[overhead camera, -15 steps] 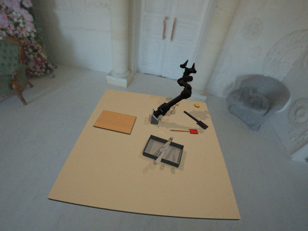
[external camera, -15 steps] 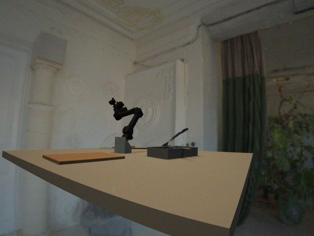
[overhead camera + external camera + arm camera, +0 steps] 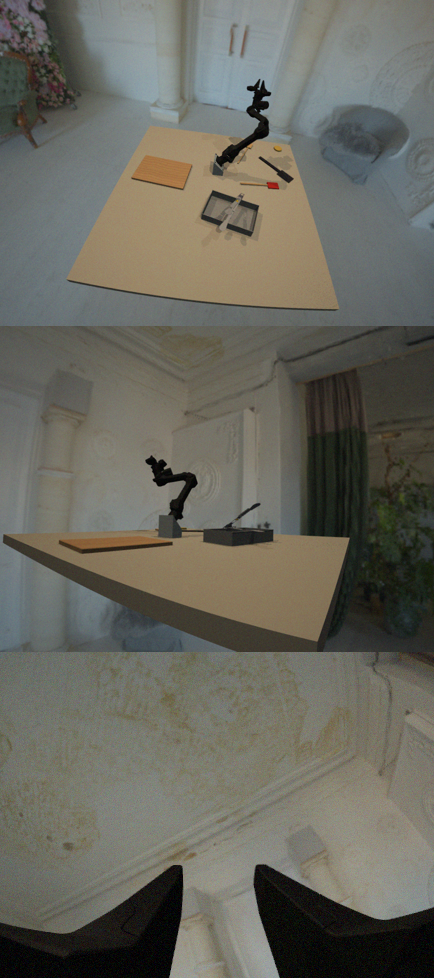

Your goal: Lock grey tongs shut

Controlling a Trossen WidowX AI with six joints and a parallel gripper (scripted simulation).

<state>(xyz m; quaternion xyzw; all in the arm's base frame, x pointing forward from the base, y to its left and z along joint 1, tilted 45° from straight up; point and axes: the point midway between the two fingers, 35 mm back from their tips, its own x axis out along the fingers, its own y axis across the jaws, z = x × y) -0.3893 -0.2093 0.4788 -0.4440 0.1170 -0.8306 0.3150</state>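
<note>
The grey tongs (image 3: 231,209) (image 3: 245,512) lie across the roasting tin (image 3: 242,229) (image 3: 219,537). One arm slopes up and away from the robot's base, its far end high above the tin. The other arm is hard to make out inside the tin. The wooden board (image 3: 163,171) (image 3: 115,543) lies flat on the other side of the base, with nothing on it. My gripper (image 3: 261,81) (image 3: 218,875) is raised high behind the base, pointing up and away from the tongs. Its fingers stand partly open, with a gap and nothing between them.
Near the arm's base (image 3: 217,170) (image 3: 167,527) lie a red-headed spatula (image 3: 272,185), a black spatula (image 3: 284,176), a small orange-headed utensil (image 3: 249,145) and a yellow disc (image 3: 277,148). The tin's walls stand up from the table.
</note>
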